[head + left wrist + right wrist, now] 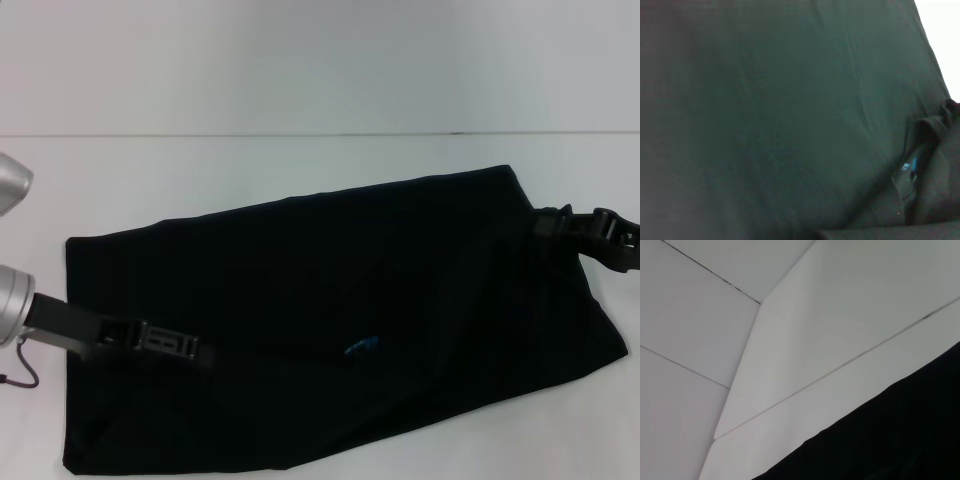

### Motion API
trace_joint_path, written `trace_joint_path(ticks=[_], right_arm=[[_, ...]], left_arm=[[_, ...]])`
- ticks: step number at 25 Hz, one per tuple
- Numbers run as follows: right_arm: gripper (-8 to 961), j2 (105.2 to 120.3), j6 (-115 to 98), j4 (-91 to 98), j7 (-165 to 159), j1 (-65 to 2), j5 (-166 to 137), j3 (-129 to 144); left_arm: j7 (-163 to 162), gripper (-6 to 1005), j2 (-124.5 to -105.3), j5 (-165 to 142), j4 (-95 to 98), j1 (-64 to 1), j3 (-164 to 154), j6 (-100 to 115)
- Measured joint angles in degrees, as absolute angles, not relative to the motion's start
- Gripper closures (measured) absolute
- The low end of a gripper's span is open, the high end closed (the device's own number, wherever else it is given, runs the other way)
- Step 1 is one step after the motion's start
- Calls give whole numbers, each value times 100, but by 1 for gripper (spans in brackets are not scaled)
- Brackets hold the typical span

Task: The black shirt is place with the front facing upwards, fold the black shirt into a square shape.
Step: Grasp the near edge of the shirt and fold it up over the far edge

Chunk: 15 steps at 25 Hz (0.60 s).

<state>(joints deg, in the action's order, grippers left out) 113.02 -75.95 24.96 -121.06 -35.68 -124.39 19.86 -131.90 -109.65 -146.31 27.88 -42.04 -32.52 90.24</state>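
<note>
White tabletop: plain, smooth, spreads before me and reaches to a thin dark seam along its far edge. White wall panels beyond it: flat, pale, divided by narrow dark joints.

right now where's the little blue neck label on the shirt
In the head view the blue neck label sits low on the black shirt, right of the left gripper.

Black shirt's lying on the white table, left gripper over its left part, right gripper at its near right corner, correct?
Not quite. In the head view the right gripper is at the far right corner of the black shirt, not the near one. The left gripper over its left part and the white table are right.
</note>
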Motion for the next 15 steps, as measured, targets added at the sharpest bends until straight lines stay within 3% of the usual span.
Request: trace_joint_path(ticks=[15], right_arm=[[802,11310,-7620,2496,-12102,-3568,-12436,1986]], left_arm=[[-13289,153,-10995,-14637,2777,-4266,-3280,8956]])
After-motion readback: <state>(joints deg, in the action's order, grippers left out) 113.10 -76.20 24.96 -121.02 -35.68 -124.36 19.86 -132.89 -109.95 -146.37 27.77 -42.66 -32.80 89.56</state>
